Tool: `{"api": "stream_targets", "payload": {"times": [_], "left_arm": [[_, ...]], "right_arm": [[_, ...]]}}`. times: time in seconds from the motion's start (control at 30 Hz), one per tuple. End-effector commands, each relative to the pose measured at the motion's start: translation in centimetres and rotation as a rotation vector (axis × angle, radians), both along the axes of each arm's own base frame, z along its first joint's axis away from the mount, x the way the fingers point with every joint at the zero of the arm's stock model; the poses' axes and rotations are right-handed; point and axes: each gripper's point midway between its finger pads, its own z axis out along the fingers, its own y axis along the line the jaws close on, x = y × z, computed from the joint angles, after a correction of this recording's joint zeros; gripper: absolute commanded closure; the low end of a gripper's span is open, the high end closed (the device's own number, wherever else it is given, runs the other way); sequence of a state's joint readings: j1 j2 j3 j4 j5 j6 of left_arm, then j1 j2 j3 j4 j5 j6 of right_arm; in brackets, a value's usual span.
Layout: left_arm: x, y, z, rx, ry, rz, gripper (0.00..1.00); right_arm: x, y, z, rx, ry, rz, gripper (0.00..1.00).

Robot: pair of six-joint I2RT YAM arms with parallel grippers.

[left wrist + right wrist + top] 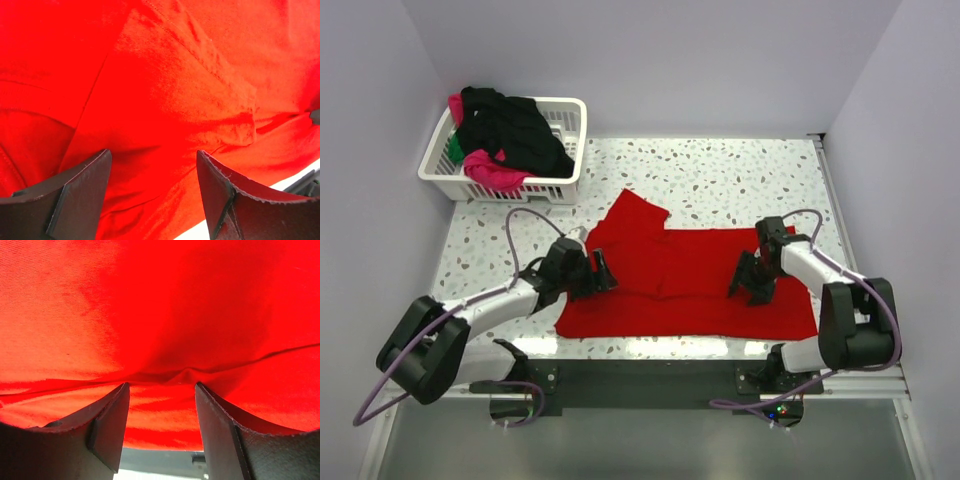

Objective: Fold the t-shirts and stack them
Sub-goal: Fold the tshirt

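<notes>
On the speckled table [720, 170]: the red t-shirt [685, 285] is lying spread out by the near edge.
Left gripper [603, 272]: is sitting low over the shirt's left part, fingers spread apart, pinching nothing.
Right gripper [748, 287]: is sitting low over the shirt's right part, fingers spread, with a small cloth ridge rising between the tips.
White basket [445, 183]: is holding the black t-shirt [520, 130], pink t-shirt [490, 170] and green t-shirt [455, 150] at the far left.
</notes>
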State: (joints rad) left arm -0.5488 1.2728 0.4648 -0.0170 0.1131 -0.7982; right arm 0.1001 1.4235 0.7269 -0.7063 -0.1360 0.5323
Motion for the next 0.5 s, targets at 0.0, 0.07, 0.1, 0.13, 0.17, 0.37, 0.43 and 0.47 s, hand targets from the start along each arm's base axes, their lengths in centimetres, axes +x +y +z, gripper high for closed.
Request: {"api": "stream_targets", "payload": {"times": [0.0,0.07,0.1,0.13,0.17,0.37,0.43,0.47], "left_arm": [[-5.2,4.3,-3.7,0.147,0.2,0.091,0.26],[-5.3,4.2,-2.9,0.124,0.188,0.107,0.26],[-5.4,4.2,-2.7,0.121,0.19,0.11,0.26],[-5.3,4.1,-2.4,0.112,0.183,0.11,0.26],[-5.2,3.9,-1.9,0.1,0.173,0.11,0.26],[-2.4,2.4,2.0,0.092,0.085,0.052,0.25],[-0.6,1.4,4.4,0.081,0.026,0.03,0.25],[0.6,0.8,5.8,0.088,-0.016,0.001,0.25]], "right_arm": [[-3.7,-0.6,-0.1,-0.03,0.101,-0.028,0.41],[-4.1,-0.4,0.2,-0.015,0.1,-0.036,0.41],[-4.2,-0.2,0.4,-0.006,0.101,-0.046,0.41],[-4.4,-0.2,0.4,-0.003,0.103,-0.05,0.41],[-4.3,-0.1,0.6,0.003,0.094,-0.057,0.41],[-2.3,-0.1,4.0,-0.002,0.017,-0.037,0.4],[-0.6,-0.2,6.1,-0.009,-0.053,-0.034,0.4],[0.1,-0.3,6.9,-0.014,-0.08,-0.036,0.4]]}}
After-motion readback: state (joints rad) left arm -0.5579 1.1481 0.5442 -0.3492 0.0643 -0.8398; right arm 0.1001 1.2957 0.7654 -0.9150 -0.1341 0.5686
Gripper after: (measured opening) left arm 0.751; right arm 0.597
